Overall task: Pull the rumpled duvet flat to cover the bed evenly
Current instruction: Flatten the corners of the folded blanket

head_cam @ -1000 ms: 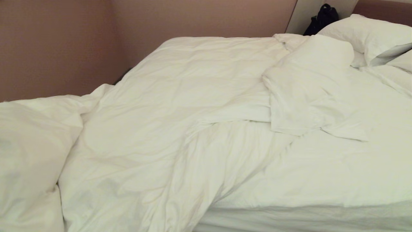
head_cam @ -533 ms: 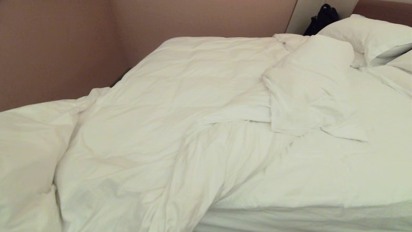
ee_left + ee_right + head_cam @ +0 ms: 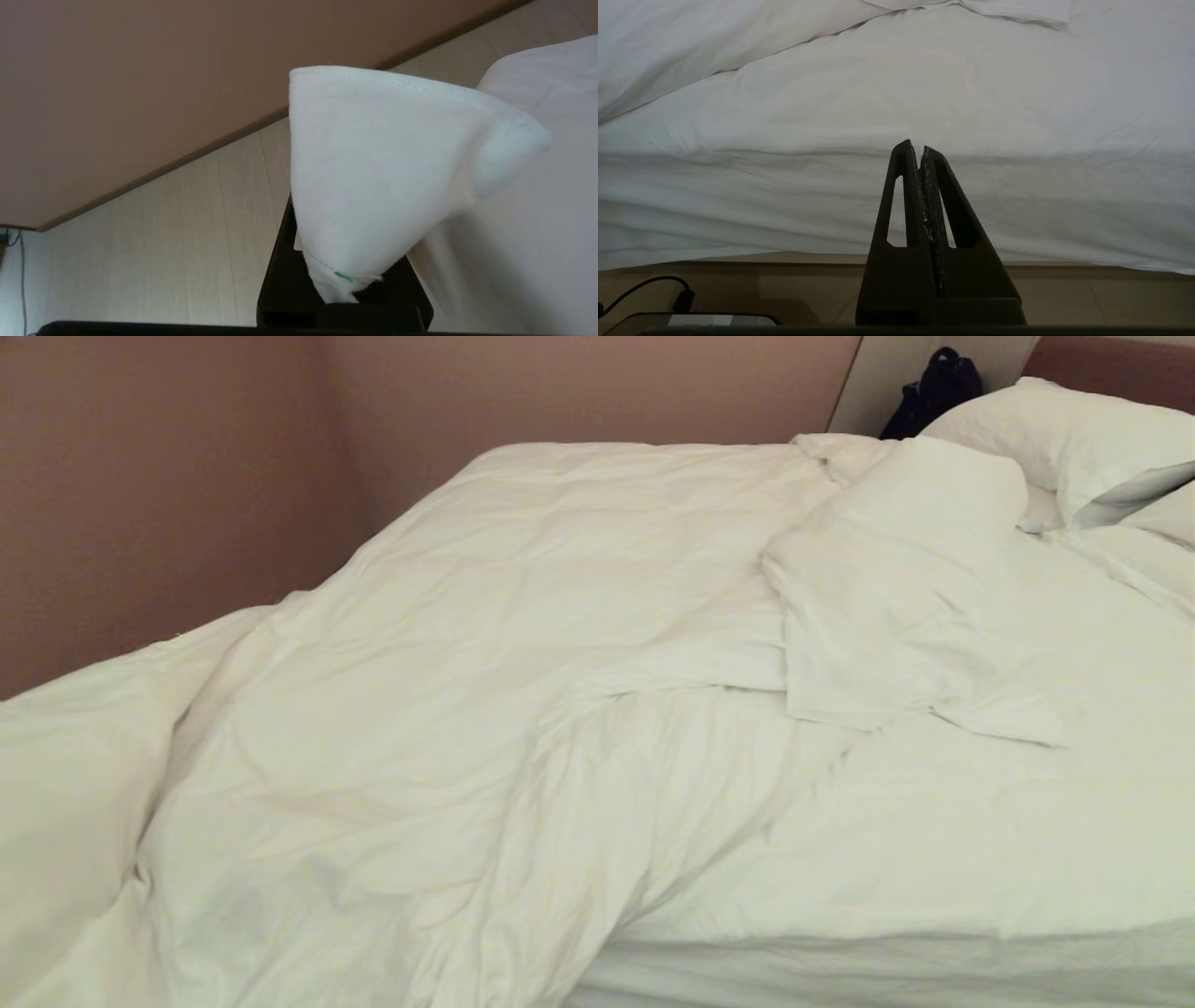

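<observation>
The white duvet [image 3: 523, 644] lies creased across the left and far part of the bed [image 3: 840, 971], and its near left end runs off the picture. In the left wrist view my left gripper [image 3: 345, 275] is shut on a stitched corner of the duvet [image 3: 383, 154], held up above the floor beside the bed. Cloth hides its fingertips. Neither arm shows in the head view. My right gripper [image 3: 920, 147] is shut on nothing and sits low, pointing at the bed's white side [image 3: 784, 200].
White pillows [image 3: 1074, 439] lie at the far right, with a black bag [image 3: 934, 387] behind them. A pinkish wall [image 3: 187, 476] runs along the bed's far left side. Pale plank floor [image 3: 163, 233] lies under the left gripper. A black cable [image 3: 654, 284] lies on the floor.
The bunched near left end of the duvet has been drawn out leftward and has sunk flatter, so more wall shows above it. The rest of the bed is unchanged.
</observation>
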Available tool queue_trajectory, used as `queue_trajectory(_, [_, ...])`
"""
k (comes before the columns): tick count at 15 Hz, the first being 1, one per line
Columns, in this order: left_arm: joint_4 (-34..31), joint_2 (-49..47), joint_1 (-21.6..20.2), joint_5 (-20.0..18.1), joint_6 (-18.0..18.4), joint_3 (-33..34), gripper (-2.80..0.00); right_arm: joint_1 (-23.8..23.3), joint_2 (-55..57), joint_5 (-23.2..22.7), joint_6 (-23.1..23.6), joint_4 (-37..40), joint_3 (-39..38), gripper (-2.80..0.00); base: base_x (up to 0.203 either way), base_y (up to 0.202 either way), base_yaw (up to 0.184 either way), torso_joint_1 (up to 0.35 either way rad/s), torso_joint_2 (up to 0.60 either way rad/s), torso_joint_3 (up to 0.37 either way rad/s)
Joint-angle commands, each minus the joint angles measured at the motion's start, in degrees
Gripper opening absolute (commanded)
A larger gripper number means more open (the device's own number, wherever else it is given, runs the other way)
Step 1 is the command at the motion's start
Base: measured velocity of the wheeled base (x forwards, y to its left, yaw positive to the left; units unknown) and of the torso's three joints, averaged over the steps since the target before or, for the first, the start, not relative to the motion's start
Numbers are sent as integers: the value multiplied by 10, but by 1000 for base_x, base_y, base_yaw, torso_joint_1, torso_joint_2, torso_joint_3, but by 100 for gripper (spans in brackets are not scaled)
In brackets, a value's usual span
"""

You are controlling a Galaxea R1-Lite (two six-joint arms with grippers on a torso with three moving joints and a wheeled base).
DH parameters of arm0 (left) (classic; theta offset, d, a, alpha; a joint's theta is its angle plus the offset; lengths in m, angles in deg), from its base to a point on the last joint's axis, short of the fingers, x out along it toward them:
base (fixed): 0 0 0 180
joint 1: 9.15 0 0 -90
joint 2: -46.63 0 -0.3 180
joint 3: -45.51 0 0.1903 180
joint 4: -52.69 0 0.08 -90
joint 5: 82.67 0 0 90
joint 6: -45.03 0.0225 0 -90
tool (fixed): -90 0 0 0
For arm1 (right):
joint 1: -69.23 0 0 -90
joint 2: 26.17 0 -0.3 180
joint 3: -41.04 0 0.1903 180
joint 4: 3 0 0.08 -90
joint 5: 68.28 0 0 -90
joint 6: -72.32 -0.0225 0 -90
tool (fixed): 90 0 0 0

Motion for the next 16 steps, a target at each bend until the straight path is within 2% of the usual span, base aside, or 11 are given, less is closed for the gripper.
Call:
queue_trajectory(1, [1,-18,-1,2,-1,0,-280,0,0,0,0,0,0,-280,0,0,0,0,0,0])
queue_trajectory(3, [14,-31,-3,2,-1,0,-280,0,0,0,0,0,0,-280,0,0,0,0,0,0])
queue_trajectory(6, [73,-59,-5,2,1,17,-280,0,0,0,0,0,0,-280,0,0,0,0,0,0])
queue_trajectory(7, [74,-62,-5,1,1,19,0,0,0,0,0,0,0,-280,0,0,0,0,0,0])
queue_trajectory(9, [74,-63,-4,-3,1,22,0,0,0,0,0,0,0,-280,0,0,0,0,0,0])
queue_trajectory(16, [67,-30,0,-61,0,17,0,0,0,0,0,0,0,-280,0,0,0,0,0,0])
